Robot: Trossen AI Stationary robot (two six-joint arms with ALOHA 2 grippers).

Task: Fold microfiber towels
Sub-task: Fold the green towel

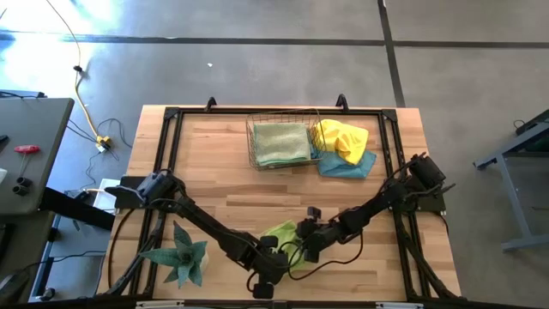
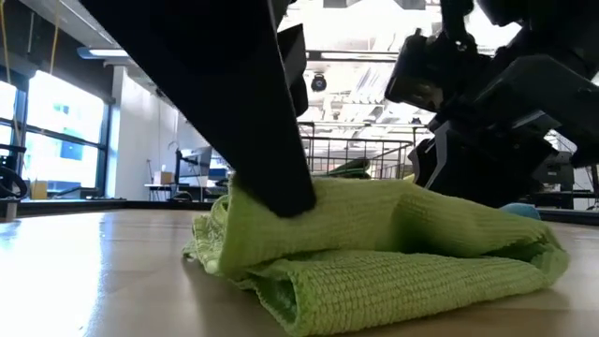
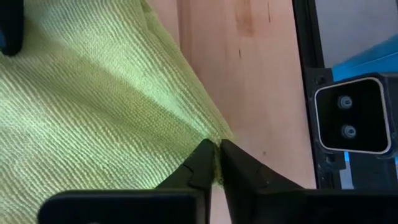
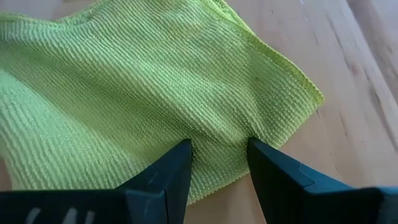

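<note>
A lime green microfiber towel (image 1: 281, 233) lies bunched near the table's front edge, at its middle. In the low view the towel (image 2: 402, 239) rests on the wood in loose folds. My left gripper (image 1: 273, 251) is at the towel's near left part and is shut on it (image 3: 216, 155). My right gripper (image 1: 310, 233) stands at the towel's right side. Its fingers are apart, with their tips down on the cloth (image 4: 219, 149). My left gripper pinches the towel's edge (image 3: 213, 138) between its two fingertips, slanting down from the near left. Ridges in the cloth run toward the pinch. The rest of the towel lies on the table. My right gripper's two fingertips (image 4: 185, 151) stand apart on the towel's upper face, near a corner (image 4: 314, 96), slanting down from the right. The cloth puckers slightly between them. That corner lies flat on the wood.
A copper wire basket (image 1: 257, 129) at the far middle holds a folded pale green towel (image 1: 281, 143). To its right a yellow towel (image 1: 340, 137) lies on a blue one (image 1: 352, 166). A spiky green plant (image 1: 180, 256) stands front left. Black frame rails (image 1: 388, 163) border the table.
</note>
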